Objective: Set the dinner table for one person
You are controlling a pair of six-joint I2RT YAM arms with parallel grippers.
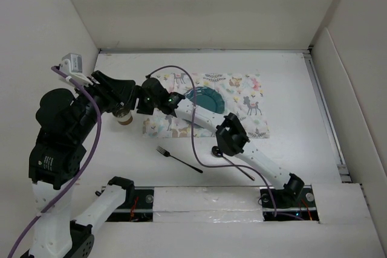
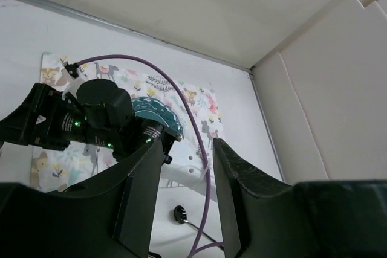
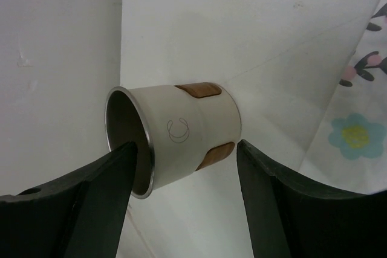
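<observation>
Now we see right fingers point(image 3: 284, 209) spread wide, cup point(image 3: 181, 137) between them, not clamped; left fingers point(image 2: 242, 197) parted, empty.

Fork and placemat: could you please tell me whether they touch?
Apart. The top view shows the fork lying on bare table, a white strip between it and the placemat's near edge.

Bright, even light falls from overhead on the white counter point(image 1: 296, 143), and the shadows near its left edge are soft and faint. Close to the wrist cameras the black jaws look dark and blurry, while the cup point(image 3: 187, 131) is sharp, its steel rim faintly gleaming.
</observation>
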